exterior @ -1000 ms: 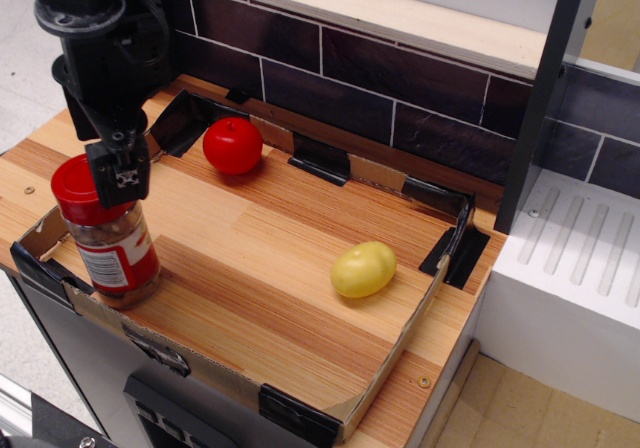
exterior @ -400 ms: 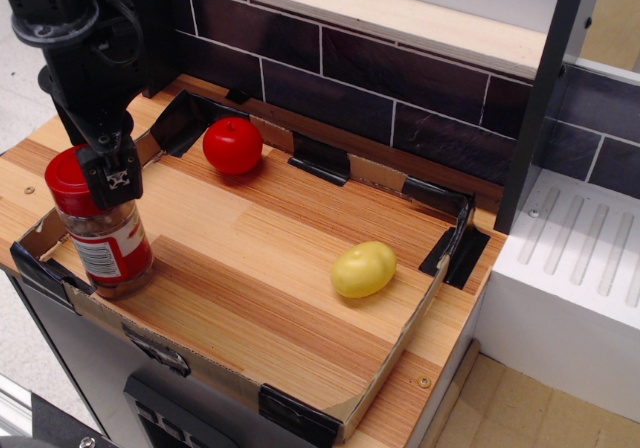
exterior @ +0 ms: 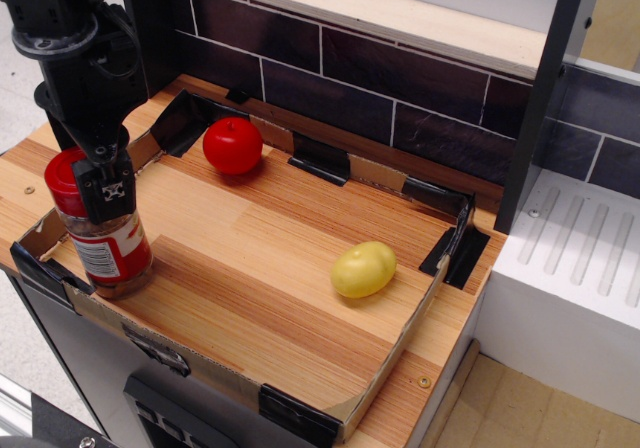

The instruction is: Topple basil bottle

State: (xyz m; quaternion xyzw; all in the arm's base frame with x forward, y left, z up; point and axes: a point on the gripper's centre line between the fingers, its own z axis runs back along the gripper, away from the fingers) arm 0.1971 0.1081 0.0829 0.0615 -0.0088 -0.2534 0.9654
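The basil bottle (exterior: 104, 240) is a clear jar with a red lid and a red-and-white label. It stands upright at the front left corner of the wooden tray (exterior: 260, 248), close to the cardboard rim. My black gripper (exterior: 106, 192) hangs down from above. Its tips are apart, on either side of the bottle's lid, partly covering it. It holds nothing.
A red tomato-like ball (exterior: 233, 145) lies at the back left of the tray. A yellow lemon-like fruit (exterior: 363, 269) lies right of centre. A dark tiled wall (exterior: 400, 78) runs along the back, and a white ribbed drainer (exterior: 580, 258) stands to the right.
My gripper has moved left and slid the bottle with it toward the tray's left rim. The bottle is still upright. The fruits have not moved.
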